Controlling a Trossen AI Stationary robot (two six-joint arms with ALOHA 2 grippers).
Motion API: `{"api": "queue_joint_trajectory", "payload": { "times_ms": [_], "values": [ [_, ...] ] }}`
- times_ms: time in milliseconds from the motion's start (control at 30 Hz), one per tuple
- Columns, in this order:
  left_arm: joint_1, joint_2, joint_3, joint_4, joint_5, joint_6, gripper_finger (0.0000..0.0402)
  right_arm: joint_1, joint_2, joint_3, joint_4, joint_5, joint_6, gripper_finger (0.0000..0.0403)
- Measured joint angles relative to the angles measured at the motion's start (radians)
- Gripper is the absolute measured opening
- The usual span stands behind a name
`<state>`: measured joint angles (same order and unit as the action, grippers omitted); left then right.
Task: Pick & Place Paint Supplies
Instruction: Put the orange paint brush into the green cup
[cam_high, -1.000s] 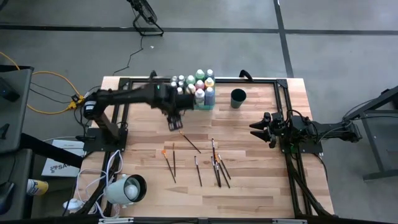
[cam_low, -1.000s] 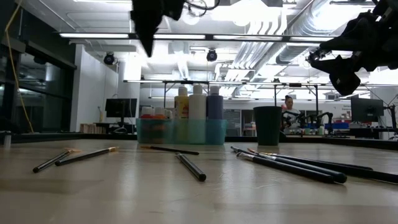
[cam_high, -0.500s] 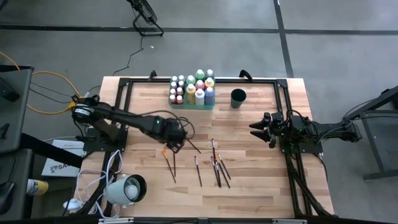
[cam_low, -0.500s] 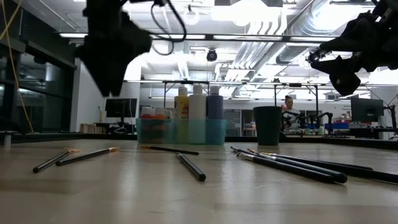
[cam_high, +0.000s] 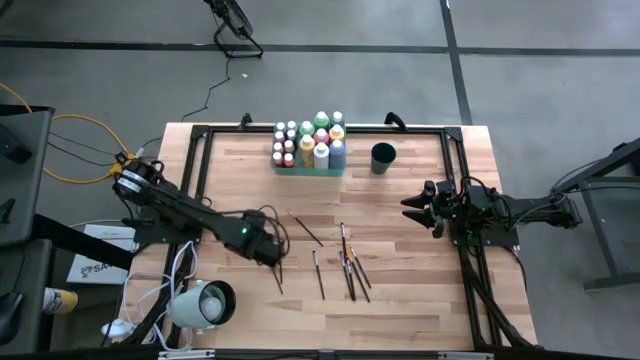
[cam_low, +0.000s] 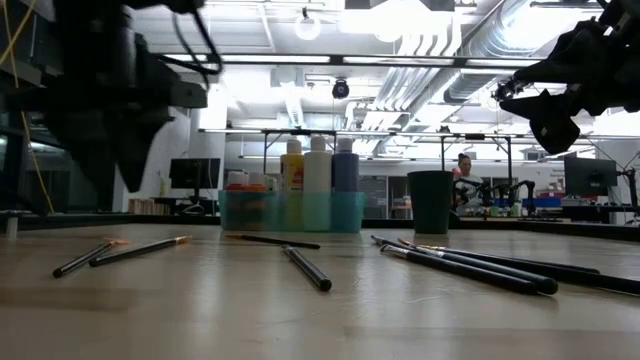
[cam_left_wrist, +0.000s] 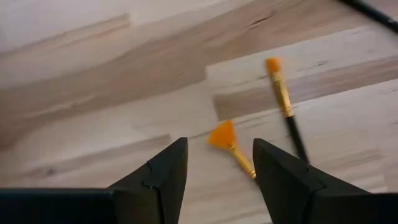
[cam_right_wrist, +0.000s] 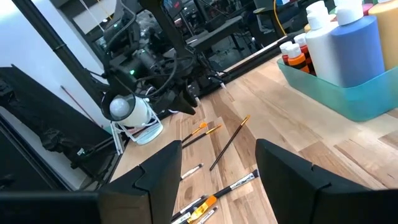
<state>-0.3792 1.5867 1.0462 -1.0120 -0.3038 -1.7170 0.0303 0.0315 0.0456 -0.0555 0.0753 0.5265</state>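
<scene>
Having swung from the paint tray, the left end effector (cam_left_wrist: 216, 171) now hovers, fingers apart and empty, over the fan-tipped paintbrush (cam_left_wrist: 229, 144), ready to grasp it.

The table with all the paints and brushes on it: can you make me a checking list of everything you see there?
Surface: wooden table, bare planks with a black frame round the edge.
Job's things: paint bottles stand together in the green tray; paintbrushes lie loose on the wood, two orange-tipped ones right in front of the left gripper.
Clutter: dark cup beside the tray.
Grippers: left gripper open, low over the orange-tipped brushes, holding nothing; right gripper open and empty, waiting at the table's right side.
Cables: yellow and black cables on the floor left of the table.
Surroundings: grey floor, white lamp at the near left corner, a person far behind.
</scene>
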Motion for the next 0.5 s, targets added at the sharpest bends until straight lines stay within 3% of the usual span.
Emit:
{"api": "queue_joint_trajectory", "payload": {
  "times_ms": [267,500],
  "values": [
    [-0.007,0.024,-0.002,0.004,-0.01,-0.02,0.0174,0.0,0.0,0.0,0.0,0.0,0.0,0.0199],
    [-0.007,0.092,-0.001,0.101,0.004,-0.034,0.0174,0.0,0.0,0.0,0.0,0.0,0.0,0.0199]
  ]
}}
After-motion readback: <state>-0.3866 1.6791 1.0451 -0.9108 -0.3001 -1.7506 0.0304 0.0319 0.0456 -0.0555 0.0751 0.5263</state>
